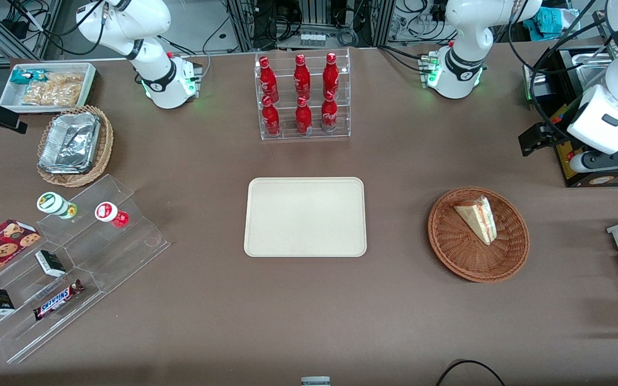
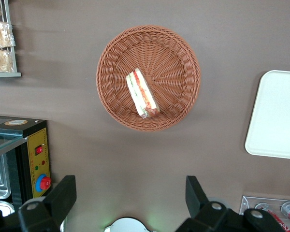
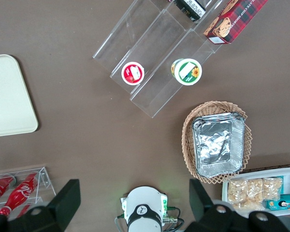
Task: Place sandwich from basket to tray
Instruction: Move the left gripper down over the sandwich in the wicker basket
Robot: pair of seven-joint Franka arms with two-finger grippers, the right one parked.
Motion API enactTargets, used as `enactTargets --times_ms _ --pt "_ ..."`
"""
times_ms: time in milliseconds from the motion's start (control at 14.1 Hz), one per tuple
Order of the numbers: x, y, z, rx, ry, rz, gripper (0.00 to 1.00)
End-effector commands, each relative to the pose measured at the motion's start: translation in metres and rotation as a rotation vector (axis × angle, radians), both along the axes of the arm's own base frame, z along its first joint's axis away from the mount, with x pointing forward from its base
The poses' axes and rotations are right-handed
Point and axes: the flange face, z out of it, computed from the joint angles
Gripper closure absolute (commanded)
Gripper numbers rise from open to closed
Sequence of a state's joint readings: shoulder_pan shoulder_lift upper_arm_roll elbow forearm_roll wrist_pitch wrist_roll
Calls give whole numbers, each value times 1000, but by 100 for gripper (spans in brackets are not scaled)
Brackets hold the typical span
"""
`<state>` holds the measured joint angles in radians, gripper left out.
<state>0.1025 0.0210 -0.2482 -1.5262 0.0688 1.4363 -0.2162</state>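
Nearest the front camera: a clear stepped display stand [image 1: 67, 268] on the worktop [image 1: 309, 311], toward the parked arm's end, carrying a Snickers bar [image 1: 58, 300] and small dark boxes.
Claw: the claw [image 2: 130, 198] hangs high above the worktop, well apart from the basket; its two fingers [image 2: 63, 193] stand wide apart with nothing between them.
Sandwich, place: the sandwich [image 1: 478, 217] lies in the basket [image 1: 478, 268], toward the working arm's end, resting against the inner slope on the part farther from the front camera.
Sandwich, look: a triangular wedge of pale bread in clear wrap; the wrist view shows its cut edge with red and green filling between two white slices.
Handling, judged: probably light and soft, so a hard squeeze would crush it; the wrap looks slick and could slip.
Where to hold, judged: across the two flat bread faces near the thick middle of the wedge, not at the thin tip.
Tray: the tray [image 1: 305, 216] sits bare at mid-worktop, well apart from the basket.
Progress: the pick-up has not yet begun.
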Motion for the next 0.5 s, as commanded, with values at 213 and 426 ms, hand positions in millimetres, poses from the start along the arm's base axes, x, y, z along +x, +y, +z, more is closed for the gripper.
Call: enactTargets --times_ms 213,426 --pt "-2 5 2 16 15 -10 0" --pt "-6 26 -39 34 145 41 0"
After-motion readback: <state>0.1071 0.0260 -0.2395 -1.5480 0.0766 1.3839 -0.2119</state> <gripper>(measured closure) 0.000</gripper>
